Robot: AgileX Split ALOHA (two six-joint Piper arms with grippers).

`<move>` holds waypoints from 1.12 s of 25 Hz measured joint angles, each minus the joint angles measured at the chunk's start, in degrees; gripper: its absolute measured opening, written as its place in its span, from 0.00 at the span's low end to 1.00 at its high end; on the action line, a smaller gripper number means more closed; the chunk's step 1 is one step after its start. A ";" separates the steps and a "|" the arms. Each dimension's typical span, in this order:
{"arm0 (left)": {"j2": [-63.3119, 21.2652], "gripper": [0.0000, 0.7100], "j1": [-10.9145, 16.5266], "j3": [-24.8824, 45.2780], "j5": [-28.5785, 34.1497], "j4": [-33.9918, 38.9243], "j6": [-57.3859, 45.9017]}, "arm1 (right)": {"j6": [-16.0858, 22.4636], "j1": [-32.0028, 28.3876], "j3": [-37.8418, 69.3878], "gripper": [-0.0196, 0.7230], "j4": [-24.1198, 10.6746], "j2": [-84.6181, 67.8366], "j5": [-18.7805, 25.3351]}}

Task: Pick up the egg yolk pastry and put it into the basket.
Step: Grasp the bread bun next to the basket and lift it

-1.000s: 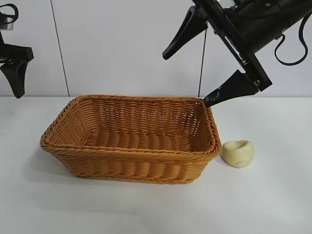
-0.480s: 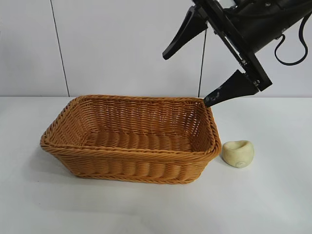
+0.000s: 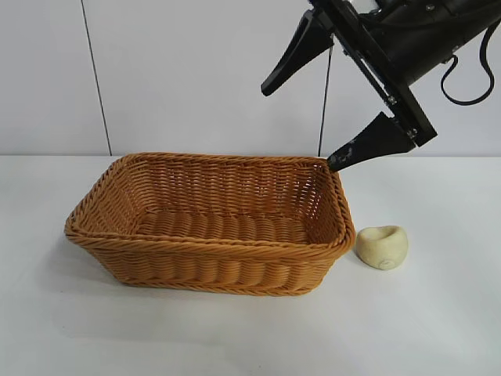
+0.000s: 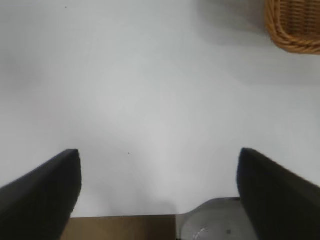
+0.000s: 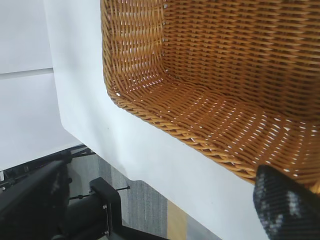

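The egg yolk pastry (image 3: 382, 247), a small pale cream lump with a dented top, lies on the white table just right of the basket (image 3: 211, 243). That basket is large, orange-brown woven wicker and holds nothing. My right gripper (image 3: 299, 129) hangs open in the air above the basket's far right corner, well above and apart from the pastry. The right wrist view looks into the basket's woven inside (image 5: 225, 75), and the pastry is out of that view. My left gripper (image 4: 159, 160) is open over bare table, with only a corner of the basket (image 4: 295, 25) in sight.
The white table (image 3: 438, 313) runs out to the front and right of the pastry. A white wall (image 3: 196, 70) stands behind. Beyond the table's edge (image 5: 150, 165) the right wrist view shows a black frame (image 5: 102, 200) and the floor.
The left arm, at the exterior view's left edge one second ago, has left that view. The right arm, basket and pastry have not moved.
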 joint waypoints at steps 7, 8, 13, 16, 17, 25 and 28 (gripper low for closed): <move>-19.35 0.88 0.00 13.21 -5.31 -1.38 -1.25 | 0.00 0.00 0.00 0.96 0.00 0.00 0.00; -21.94 0.88 0.00 14.39 -6.14 -1.38 -1.25 | 0.00 0.00 0.00 0.96 0.00 0.00 0.00; -30.97 0.88 0.00 16.50 -6.94 -2.62 0.71 | 0.00 0.00 0.00 0.96 0.00 0.00 -0.02; -34.44 0.88 0.00 16.55 -6.94 -4.48 1.87 | 0.00 0.00 0.00 0.96 0.00 0.00 -0.02; -35.61 0.88 0.00 16.55 -7.01 -4.76 2.05 | -0.08 0.00 0.00 0.96 0.00 0.00 -0.07; -43.84 0.88 0.00 16.55 -7.12 -4.99 2.65 | 0.63 0.00 -0.47 0.96 -3.62 -1.75 -1.59; -43.97 0.88 0.00 16.55 -7.12 -4.99 2.65 | 3.55 0.00 -2.27 0.96 -10.44 -1.82 -0.90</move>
